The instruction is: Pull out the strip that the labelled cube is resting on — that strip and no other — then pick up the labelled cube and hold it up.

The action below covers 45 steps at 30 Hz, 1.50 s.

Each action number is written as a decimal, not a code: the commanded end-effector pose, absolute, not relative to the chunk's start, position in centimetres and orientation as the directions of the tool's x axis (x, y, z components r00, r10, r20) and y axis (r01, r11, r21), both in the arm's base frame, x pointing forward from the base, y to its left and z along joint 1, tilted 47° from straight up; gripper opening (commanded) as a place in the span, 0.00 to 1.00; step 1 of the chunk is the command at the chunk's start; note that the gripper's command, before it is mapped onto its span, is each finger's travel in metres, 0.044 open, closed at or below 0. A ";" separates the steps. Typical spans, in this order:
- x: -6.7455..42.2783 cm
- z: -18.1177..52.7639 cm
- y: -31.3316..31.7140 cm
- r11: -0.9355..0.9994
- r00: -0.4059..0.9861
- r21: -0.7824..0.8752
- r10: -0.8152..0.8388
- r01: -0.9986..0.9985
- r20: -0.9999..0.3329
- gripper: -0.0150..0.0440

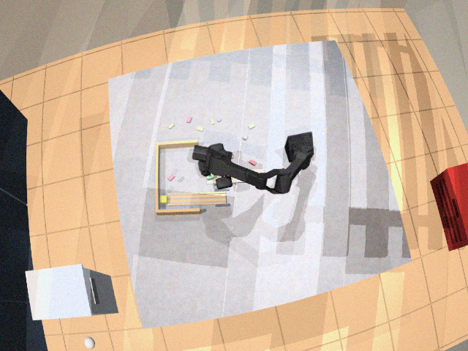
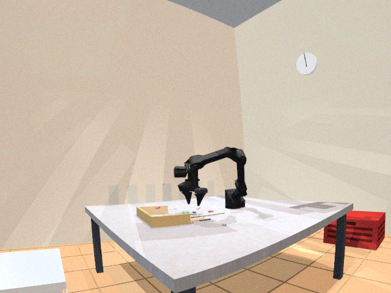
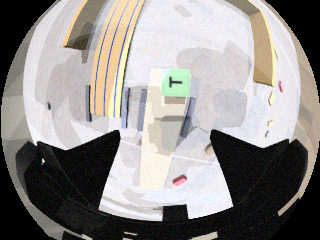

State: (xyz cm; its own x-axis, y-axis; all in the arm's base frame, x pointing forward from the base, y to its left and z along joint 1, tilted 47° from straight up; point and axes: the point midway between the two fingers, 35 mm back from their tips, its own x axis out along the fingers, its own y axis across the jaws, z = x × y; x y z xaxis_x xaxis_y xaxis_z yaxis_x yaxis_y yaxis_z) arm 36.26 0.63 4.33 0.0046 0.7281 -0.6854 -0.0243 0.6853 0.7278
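Note:
A green cube marked "T" [image 3: 176,83] [image 1: 209,176] [image 2: 185,212] rests on the far end of a pale strip [image 3: 159,160] [image 2: 209,214] that runs back under my gripper, just outside the open side of a wooden tray frame [image 1: 157,173] [image 2: 160,220] [image 3: 86,22]. Several other strips [image 1: 196,198] [image 3: 115,47] lie side by side in the tray, with a yellow cube [image 1: 163,199] on their far end. My gripper [image 2: 195,199] [image 3: 166,135] is open and empty. It hangs a little above the table, over the pale strip and just short of the green cube.
A pink cube [image 1: 171,177] [image 2: 156,207] lies in the tray and another pink cube [image 1: 252,162] [image 2: 210,210] [image 3: 179,180] near the arm. Small coloured bits [image 1: 199,128] lie scattered behind the tray. A red crate [image 1: 451,205] [image 2: 357,228] and a white box [image 1: 56,290] stand on the floor.

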 end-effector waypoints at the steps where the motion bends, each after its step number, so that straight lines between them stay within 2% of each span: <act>1: 37.8 4.1 0.4 0.682 0.002 0.731 0.731 -0.017 -0.682 1.00; 12: 40.9 3.7 -0.1 0.683 0.004 0.731 0.731 -0.018 -0.683 1.00; 19: 40.9 3.1 0.5 0.683 0.004 0.730 0.731 -0.018 -0.683 0.69; 20: 40.9 3.0 0.6 0.683 0.004 0.730 0.731 -0.018 -0.683 0.68; 45: 40.9 0.2 3.7 0.681 0.004 0.732 0.732 -0.019 -0.681 0.68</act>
State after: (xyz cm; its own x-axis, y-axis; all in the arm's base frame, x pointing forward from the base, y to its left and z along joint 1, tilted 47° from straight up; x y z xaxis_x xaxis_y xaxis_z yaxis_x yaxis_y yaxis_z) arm 40.97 3.18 0.70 0.0042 0.7297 -0.6838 -0.0236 0.6836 0.7294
